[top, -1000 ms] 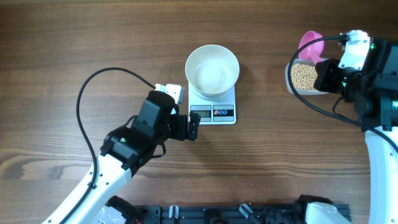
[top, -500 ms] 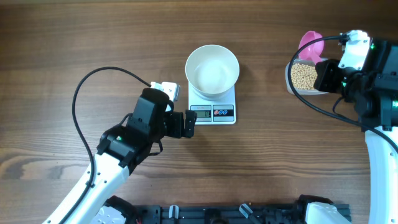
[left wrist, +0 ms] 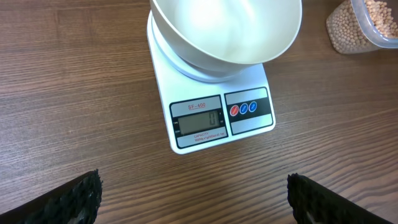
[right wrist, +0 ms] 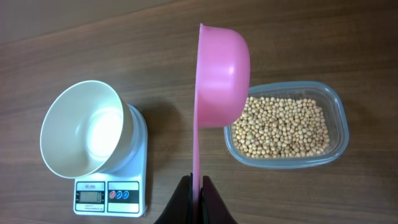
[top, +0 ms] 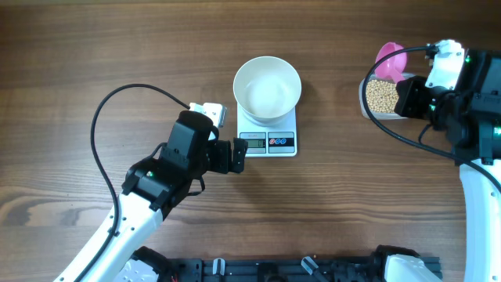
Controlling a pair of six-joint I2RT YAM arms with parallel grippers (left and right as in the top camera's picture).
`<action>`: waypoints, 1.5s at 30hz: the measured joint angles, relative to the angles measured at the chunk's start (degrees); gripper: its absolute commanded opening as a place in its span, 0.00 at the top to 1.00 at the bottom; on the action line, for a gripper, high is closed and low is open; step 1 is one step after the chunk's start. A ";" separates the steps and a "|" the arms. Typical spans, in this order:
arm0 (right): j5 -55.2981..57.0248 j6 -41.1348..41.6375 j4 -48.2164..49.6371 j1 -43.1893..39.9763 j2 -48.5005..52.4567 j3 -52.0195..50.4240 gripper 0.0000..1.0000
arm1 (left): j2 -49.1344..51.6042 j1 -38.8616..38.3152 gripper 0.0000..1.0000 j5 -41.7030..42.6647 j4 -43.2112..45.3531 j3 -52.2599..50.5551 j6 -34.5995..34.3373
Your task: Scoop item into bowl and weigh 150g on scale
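Observation:
The white bowl stands empty on the small white scale at mid-table. Tan beans fill a clear tub at the right. My right gripper is shut on the handle of a pink scoop, held on edge by the tub's left end. The right wrist view shows the scoop above the beans, with the gripper pinching its handle. My left gripper is open just left of the scale's display. In the left wrist view it holds nothing, facing the scale and bowl.
A black cable loops over the table left of the left arm. The right arm's body stands at the table's right edge, beside the tub. Bare wooden tabletop lies in front of the scale.
The left arm has drawn back a little to the left, away from the scale's display. The right arm and the scoop have stayed where they were.

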 measured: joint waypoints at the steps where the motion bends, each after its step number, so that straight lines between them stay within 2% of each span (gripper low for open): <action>1: 0.00 0.00 -0.13 0.00 0.00 0.00 0.96 | 0.00 0.00 0.00 0.00 -0.02 0.00 0.00; 4: 0.00 -1.31 -2.49 0.00 0.00 0.02 0.96 | 0.00 0.00 0.00 0.00 0.00 0.00 0.00; 7: 0.00 -6.03 -7.02 0.00 0.00 0.09 0.96 | 0.00 0.00 0.00 -0.02 0.00 0.00 0.00; 12: 0.26 -10.43 -7.23 0.00 0.02 0.09 0.96 | 0.00 0.00 0.00 0.00 0.00 0.00 0.00; 17: 6.27 -11.67 -9.01 0.00 1.25 0.09 0.96 | 0.00 0.00 0.00 0.00 0.00 0.00 0.00; 24: 7.19 -11.43 -8.96 0.00 4.74 0.09 0.96 | 0.00 0.00 0.00 0.00 0.00 0.00 0.00; 30: 7.91 -11.45 -2.99 0.00 4.76 0.09 0.96 | 0.00 0.00 0.00 -0.02 0.00 0.00 0.00; 36: 8.07 -10.97 -1.97 0.00 4.76 0.09 0.96 | 0.00 0.00 0.00 -0.02 0.00 0.00 0.00; 41: 16.28 -10.84 -1.53 0.00 4.96 0.09 0.96 | 0.00 0.00 0.00 -0.02 0.00 0.00 0.00; 45: 18.01 -13.79 -0.26 0.00 8.17 0.09 0.96 | 0.00 0.00 0.00 0.00 0.00 0.00 0.00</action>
